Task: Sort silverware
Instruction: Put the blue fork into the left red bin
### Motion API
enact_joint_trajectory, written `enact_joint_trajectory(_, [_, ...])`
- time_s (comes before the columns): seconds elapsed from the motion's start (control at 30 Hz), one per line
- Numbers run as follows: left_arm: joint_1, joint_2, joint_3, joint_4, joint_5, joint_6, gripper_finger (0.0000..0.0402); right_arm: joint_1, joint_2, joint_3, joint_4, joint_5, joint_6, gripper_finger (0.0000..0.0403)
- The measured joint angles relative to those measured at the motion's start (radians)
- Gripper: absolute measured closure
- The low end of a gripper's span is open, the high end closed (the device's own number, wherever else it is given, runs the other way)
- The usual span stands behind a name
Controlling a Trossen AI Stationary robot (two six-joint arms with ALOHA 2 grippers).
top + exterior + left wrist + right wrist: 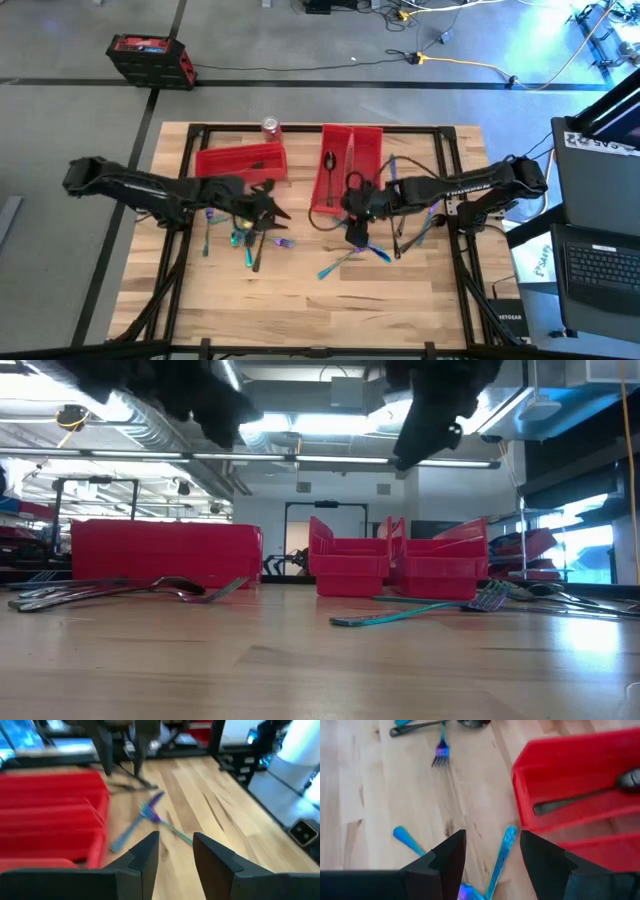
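Iridescent silverware lies on the wooden table in loose groups: a pile [240, 240] at the left, two crossed pieces [352, 256] in the middle, and more [415, 225] at the right. A dark spoon [580, 795] lies inside a red bin [570, 765]. My left gripper [175, 855] hovers open above the table beside the left pile [278, 213], facing two crossed forks [150, 814]. My right gripper [492, 852] hangs open above the crossed pieces [355, 230], and a teal handle [501, 855] shows on the table below its gap. Neither gripper holds anything.
One red bin [243, 163] lies crosswise at the back left. Two red bins [348, 165] stand side by side at the back middle. A red soda can [270, 126] stands at the far edge. Bare wood [300, 310] stretches along the near edge.
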Motion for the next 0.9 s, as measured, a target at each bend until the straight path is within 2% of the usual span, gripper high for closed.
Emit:
enact_joint_trajectory(0.1, [-0.054, 0.116, 0.0, 0.064, 0.002, -0.002, 0.0294, 0.068, 0.0, 0.0, -0.049, 0.078, 0.158, 0.0233])
enact_joint_trajectory(0.2, [-0.115, 0.229, 0.0, 0.167, -0.01, 0.023, 0.0294, 0.143, 0.0, -0.006, -0.076, 0.137, 0.222, 0.0254])
enact_joint_trajectory(0.33, [-0.177, 0.373, -0.002, 0.289, -0.054, -0.041, 0.0294, 0.197, 0.0, -0.055, -0.084, 0.158, 0.32, 0.0309])
enact_joint_trajectory(0.5, [-0.226, 0.478, -0.001, 0.431, -0.094, -0.127, 0.0294, 0.205, 0.0, -0.158, -0.035, 0.193, 0.403, 0.0391])
enact_joint_trajectory(0.7, [-0.257, 0.513, -0.001, 0.472, -0.181, -0.196, 0.0294, 0.2, 0.0, -0.308, 0.121, 0.171, 0.423, 0.0401])
enact_joint_trajectory(0.9, [-0.274, 0.51, -0.001, 0.502, -0.148, -0.268, 0.0294, 0.2, 0.0, -0.437, 0.263, 0.102, 0.392, 0.0402])
